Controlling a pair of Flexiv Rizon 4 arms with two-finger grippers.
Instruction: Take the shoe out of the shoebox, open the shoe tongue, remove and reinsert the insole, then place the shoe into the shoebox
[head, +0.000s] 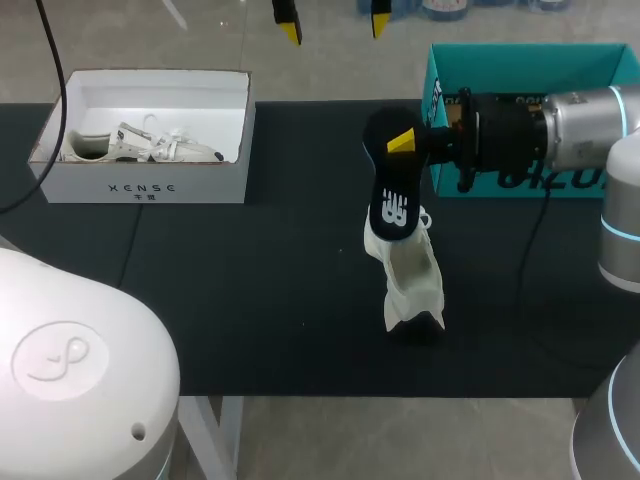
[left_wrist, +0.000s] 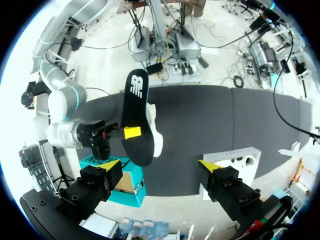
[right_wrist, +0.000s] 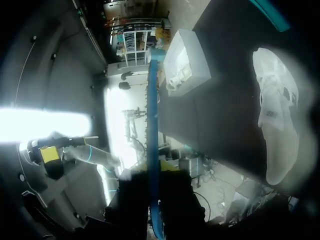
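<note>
Black table (head: 250, 300): insole (head: 390, 200) over shoe (head: 412, 285).
Right gripper (head: 398, 145) clamps insole, its length aimed at shoe; left gripper (head: 335, 25) spread, farther off.

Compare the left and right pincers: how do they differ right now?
The left pincer is open and empty; the right pincer is shut on the black insole. The left hangs at the far edge of the table; the right comes in sideways above the white shoe. Both have yellow tips.
</note>
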